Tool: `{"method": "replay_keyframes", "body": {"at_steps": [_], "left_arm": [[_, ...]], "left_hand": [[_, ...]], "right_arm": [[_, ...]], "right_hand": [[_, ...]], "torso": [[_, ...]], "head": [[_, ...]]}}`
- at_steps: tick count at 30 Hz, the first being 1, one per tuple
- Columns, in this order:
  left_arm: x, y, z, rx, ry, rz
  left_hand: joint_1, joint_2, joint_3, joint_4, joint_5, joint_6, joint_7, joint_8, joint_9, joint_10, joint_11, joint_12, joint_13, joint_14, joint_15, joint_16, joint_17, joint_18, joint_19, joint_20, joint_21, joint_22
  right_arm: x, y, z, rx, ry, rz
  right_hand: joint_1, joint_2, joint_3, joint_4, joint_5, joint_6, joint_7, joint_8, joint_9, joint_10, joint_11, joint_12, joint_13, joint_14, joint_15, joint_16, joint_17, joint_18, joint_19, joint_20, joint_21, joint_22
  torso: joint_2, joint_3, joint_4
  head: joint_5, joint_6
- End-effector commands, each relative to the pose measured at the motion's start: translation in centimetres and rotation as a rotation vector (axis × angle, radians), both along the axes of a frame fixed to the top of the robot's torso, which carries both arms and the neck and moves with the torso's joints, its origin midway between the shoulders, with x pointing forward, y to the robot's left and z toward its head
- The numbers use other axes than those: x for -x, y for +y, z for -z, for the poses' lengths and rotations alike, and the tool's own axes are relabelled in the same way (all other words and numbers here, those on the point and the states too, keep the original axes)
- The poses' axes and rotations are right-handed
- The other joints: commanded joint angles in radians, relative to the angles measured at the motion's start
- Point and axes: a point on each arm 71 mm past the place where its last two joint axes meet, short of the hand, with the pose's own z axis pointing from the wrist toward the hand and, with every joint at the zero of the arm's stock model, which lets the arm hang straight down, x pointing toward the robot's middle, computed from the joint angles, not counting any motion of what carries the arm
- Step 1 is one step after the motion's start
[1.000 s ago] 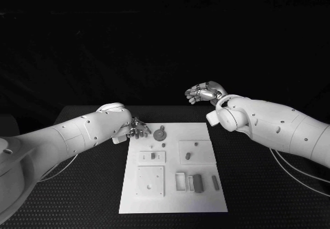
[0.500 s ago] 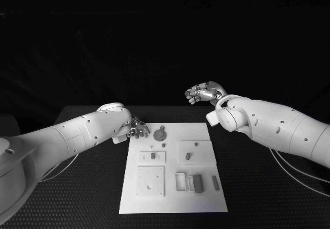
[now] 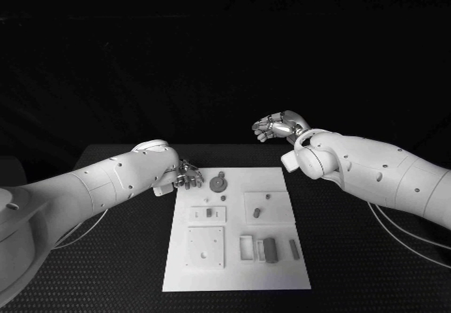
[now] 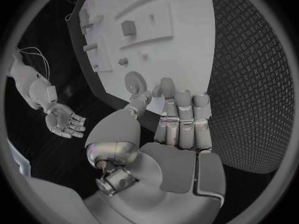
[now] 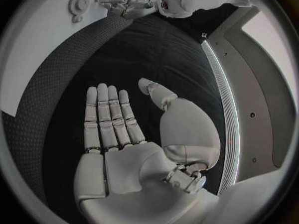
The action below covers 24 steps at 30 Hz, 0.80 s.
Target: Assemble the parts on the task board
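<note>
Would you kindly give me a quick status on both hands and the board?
Left hand open, at the board's far left corner. Right hand open, raised beyond the board. Parts untouched. Nothing in the way.

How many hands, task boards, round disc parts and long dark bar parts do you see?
Hands: 2 (left hand, right hand)
Task board: 1
Round disc part: 1
Long dark bar parts: 2
Total: 6
</note>
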Motion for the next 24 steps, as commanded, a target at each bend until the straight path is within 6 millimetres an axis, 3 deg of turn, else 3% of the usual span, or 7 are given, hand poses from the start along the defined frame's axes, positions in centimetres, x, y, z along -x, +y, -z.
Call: {"method": "replay_keyframes", "body": {"at_steps": [1, 13, 24], "left_arm": [[0.12, -0.35, 0.1, 0.018, 0.02, 0.02], [0.08, -0.26, 0.14, 0.017, 0.021, 0.018], [0.14, -0.21, 0.29, 0.027, 0.033, 0.014]], "left_hand": [[0.009, 0.003, -0.001, -0.01, 0.006, 0.007, 0.0, 0.0, -0.001, 0.003, 0.002, -0.006, 0.001, -0.001, -0.006, 0.005, 0.002, -0.006, 0.004, -0.09, 0.003, 0.002], [0.027, 0.012, 0.005, -0.026, 0.008, 0.008, 0.0, 0.0, -0.001, 0.005, 0.002, -0.008, 0.003, 0.001, -0.006, 0.007, 0.006, -0.007, 0.007, -0.09, 0.005, 0.006], [0.063, 0.048, 0.019, -0.057, 0.026, 0.012, 0.0, 0.002, 0.0, 0.009, 0.003, -0.012, 0.005, 0.003, -0.006, 0.01, 0.011, -0.009, 0.009, -0.09, 0.007, 0.012]], "right_arm": [[0.02, 0.18, -0.02, -0.001, -0.002, -0.015], [0.02, 0.19, -0.02, -0.001, -0.001, -0.016], [0.02, 0.15, -0.02, -0.001, -0.001, -0.015]], "right_hand": [[-0.005, 0.004, -0.004, -0.001, 0.006, 0.0, 0.006, -0.005, -0.002, 0.002, 0.005, -0.006, -0.001, -0.008, 0.002, -0.007, 0.001, 0.013, -0.007, 0.001, -0.004, 0.002], [-0.006, 0.004, -0.004, 0.0, 0.007, 0.0, 0.006, -0.005, -0.002, 0.002, 0.005, -0.006, -0.001, -0.009, 0.002, -0.007, 0.001, 0.013, -0.007, 0.002, -0.004, 0.002], [-0.006, 0.004, -0.005, 0.001, 0.008, 0.0, 0.006, -0.005, -0.002, 0.002, 0.005, -0.006, -0.001, -0.009, 0.002, -0.007, 0.001, 0.013, -0.007, 0.002, -0.005, 0.002]], "torso": [[0.0, -0.0006, 0.0005], [0.0, -0.0006, 0.0002], [-0.001, -0.0004, 0.0005]], "head": [[0.001, -0.002], [0.002, -0.003], [0.001, -0.005]]}}
